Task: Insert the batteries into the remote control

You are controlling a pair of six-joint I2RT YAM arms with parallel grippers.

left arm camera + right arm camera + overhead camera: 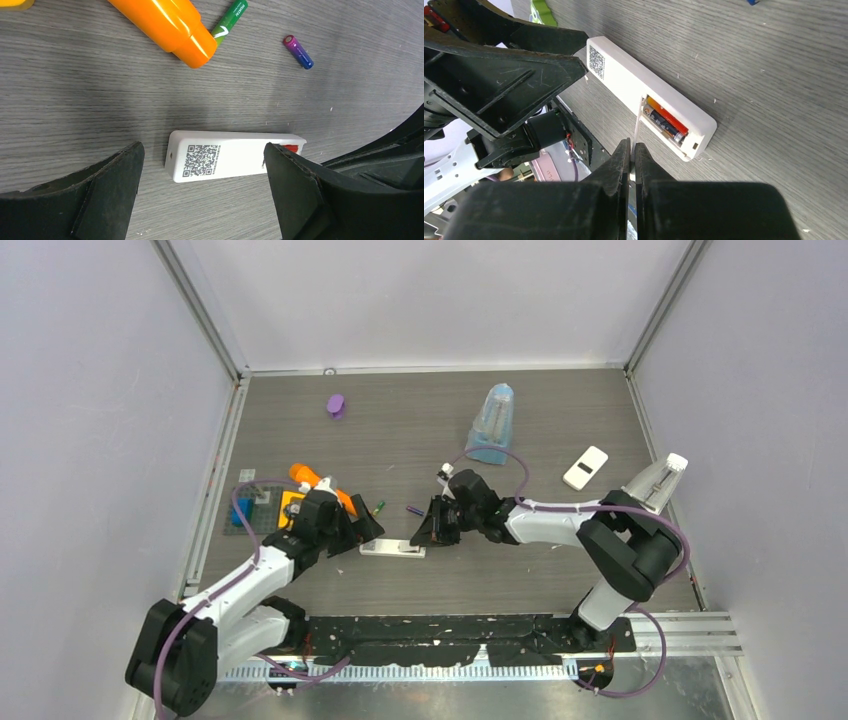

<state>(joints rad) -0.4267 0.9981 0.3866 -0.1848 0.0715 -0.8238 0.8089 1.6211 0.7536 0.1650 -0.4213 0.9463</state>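
Top external: arms angled inward, L gripper (366, 531) agape over remote (393, 549), R gripper (421, 535) shut.

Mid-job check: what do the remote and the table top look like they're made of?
The remote looks like white moulded plastic with a smooth satin finish, going by its rounded edges and soft sheen. The table top is probably a matte laminate with a grey wood-grain print, though real wood cannot be ruled out.
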